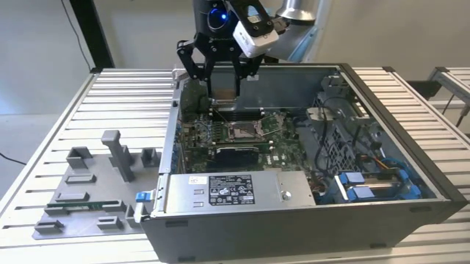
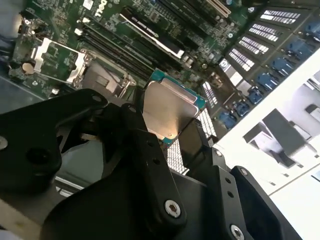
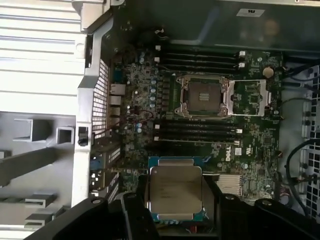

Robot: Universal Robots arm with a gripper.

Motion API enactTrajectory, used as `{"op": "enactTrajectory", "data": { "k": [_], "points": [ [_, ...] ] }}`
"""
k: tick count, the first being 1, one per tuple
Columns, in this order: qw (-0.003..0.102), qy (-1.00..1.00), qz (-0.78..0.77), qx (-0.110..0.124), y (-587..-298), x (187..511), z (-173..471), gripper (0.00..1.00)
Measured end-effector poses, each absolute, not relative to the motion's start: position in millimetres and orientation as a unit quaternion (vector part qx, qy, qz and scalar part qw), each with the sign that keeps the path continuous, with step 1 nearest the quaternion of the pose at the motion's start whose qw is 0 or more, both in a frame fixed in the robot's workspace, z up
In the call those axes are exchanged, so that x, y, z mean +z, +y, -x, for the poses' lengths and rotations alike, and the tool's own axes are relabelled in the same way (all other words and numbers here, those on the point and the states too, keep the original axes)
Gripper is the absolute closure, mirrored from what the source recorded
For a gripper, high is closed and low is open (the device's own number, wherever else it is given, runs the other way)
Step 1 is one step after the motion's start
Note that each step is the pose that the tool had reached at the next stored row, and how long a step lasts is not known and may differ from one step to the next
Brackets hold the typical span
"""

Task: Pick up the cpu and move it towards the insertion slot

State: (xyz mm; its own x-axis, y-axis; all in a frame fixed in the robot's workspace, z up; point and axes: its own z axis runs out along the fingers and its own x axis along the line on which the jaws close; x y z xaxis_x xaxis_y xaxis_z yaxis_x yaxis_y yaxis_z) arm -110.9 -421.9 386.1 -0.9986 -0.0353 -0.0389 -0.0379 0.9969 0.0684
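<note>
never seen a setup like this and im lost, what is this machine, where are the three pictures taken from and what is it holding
It is a robot arm ending in a black gripper. The exterior view looks at the whole scene from a camera off the arm; both wrist views come from cameras riding on the arm. An open grey metal computer case lies on a ribbed metal table, beside a grey plastic fixture. The gripper holds the small square silvery cpu above the green circuit board, apart from the square metal-framed insertion slot.

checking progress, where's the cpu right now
The cpu is held in the tool, raised over the open case. In both wrist views it sits apart from the slot, not yet above it.
</note>
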Motion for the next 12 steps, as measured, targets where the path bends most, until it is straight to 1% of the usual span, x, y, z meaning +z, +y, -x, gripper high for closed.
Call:
{"op": "enactTrajectory", "data": {
  "k": [12],
  "points": [
    [0.035, 0.999, 0.019, 0.034, -392.0, 385.6, 93.1, 1.00]
  ]
}}
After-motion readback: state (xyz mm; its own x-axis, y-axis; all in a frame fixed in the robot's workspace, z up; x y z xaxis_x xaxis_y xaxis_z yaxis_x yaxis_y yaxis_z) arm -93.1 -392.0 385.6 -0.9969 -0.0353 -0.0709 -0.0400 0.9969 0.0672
